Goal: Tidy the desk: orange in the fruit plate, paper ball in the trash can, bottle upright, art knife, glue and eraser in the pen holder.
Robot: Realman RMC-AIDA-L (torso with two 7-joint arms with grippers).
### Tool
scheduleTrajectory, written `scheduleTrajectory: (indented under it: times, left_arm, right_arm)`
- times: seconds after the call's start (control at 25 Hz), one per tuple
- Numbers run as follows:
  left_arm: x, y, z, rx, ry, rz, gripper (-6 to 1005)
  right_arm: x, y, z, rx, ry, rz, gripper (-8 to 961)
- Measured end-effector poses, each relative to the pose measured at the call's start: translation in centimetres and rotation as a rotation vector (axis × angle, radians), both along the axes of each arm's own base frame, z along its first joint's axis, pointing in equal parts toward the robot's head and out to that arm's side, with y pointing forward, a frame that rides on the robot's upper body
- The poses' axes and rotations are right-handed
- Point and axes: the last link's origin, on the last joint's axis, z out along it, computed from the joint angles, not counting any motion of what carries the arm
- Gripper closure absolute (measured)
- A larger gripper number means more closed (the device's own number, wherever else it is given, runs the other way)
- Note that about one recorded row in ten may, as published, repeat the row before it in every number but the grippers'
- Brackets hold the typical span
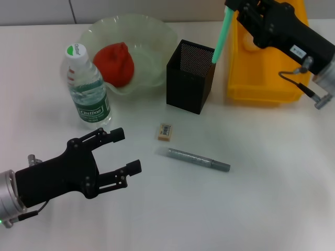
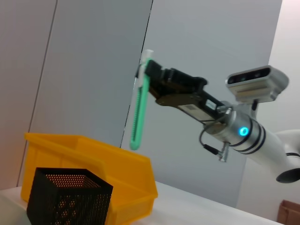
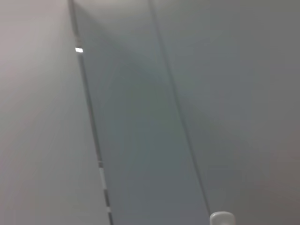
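Note:
My right gripper [image 1: 229, 8] [image 2: 145, 70] is shut on the top end of a slim green art knife [image 1: 221, 34] [image 2: 139, 108]. The knife hangs nearly upright, its lower tip just above the far right corner of the black mesh pen holder [image 1: 189, 78] [image 2: 68, 201]. A grey glittery glue stick [image 1: 192, 159] and the beige eraser [image 1: 165, 131] lie on the table in front of the holder. The orange [image 1: 115, 63] rests in the pale green fruit plate [image 1: 152, 31]. The bottle [image 1: 89, 89] stands upright beside it. My left gripper [image 1: 128, 150] hovers open, low at the near left.
The yellow trash can [image 1: 261, 89] [image 2: 117, 168] stands right of the pen holder, partly under my right arm. The white table stretches around the eraser and the glue stick.

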Motion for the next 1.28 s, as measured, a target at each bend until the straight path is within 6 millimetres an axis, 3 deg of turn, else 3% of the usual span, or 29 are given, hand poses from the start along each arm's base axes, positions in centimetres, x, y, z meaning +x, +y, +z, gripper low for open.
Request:
scheduleTrajectory:
  times: [0.36, 1.28]
  left_arm:
    - [-0.1, -0.2, 0.0, 0.0, 0.0, -0.001, 159]
    - [0.1, 0.1, 0.0, 0.001, 0.0, -0.01, 158]
  right_arm:
    - [-0.8, 2.3, -1.7, -0.028, -0.066, -0.084, 769]
    - [-1.2, 3.2, -2.4, -0.018, -0.125, -0.087, 769]
